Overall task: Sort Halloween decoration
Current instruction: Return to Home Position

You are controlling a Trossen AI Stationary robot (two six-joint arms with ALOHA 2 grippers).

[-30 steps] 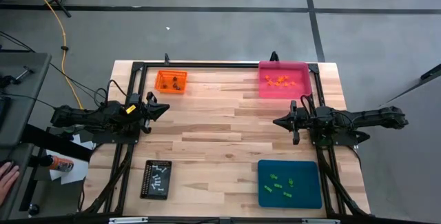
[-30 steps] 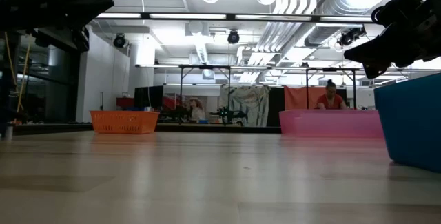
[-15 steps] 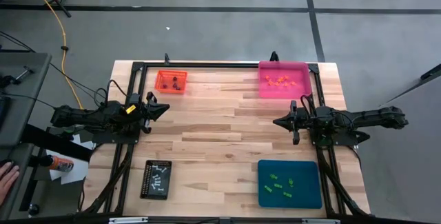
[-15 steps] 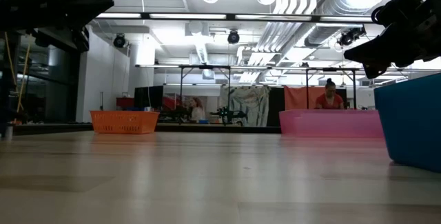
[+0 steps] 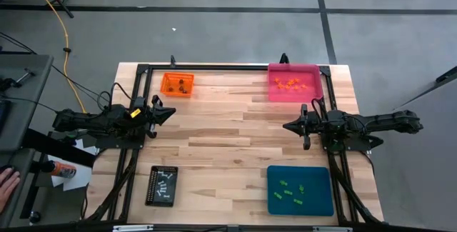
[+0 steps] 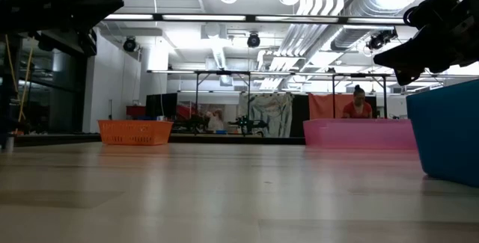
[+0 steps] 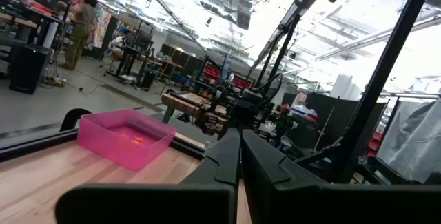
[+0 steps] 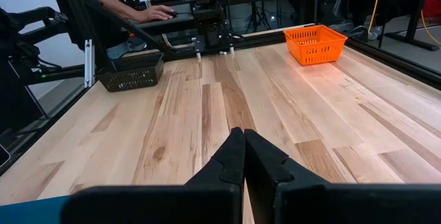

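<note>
Both my grippers are closed with the fingers pressed together and nothing between them. My left gripper (image 5: 171, 112) hangs over the left side of the table (image 5: 228, 146) and my right gripper (image 5: 285, 126) over the right side, tips facing each other, well apart.

The trinkets all look binned: dark brown ones (image 5: 182, 84) in the orange tray (image 5: 166, 89) at far left, orange ones (image 5: 289, 83) in the pink tray (image 5: 275, 93) at far right, green ones (image 5: 291, 190) in the teal tray (image 5: 321, 203) at near right, and white ones (image 5: 165, 185) in the black tray (image 5: 152, 193) at near left. I see none loose on the wood.

With nothing held, a drop is not the worry. The risk, as I judge it, is in pulling my arms back: a low or wide swing could clip a tray, and such light pieces would scatter. The black tray lies near my left arm's base and the teal tray near my right arm's base, so those two are most exposed. The pieces are too small for me to tell whether any sits in the wrong tray.

The bare middle of the table holds nothing in my way. The black frame rails run along both sides. A person's hand (image 5: 6, 185) rests on a desk off the table's left edge, outside my left arm.
</note>
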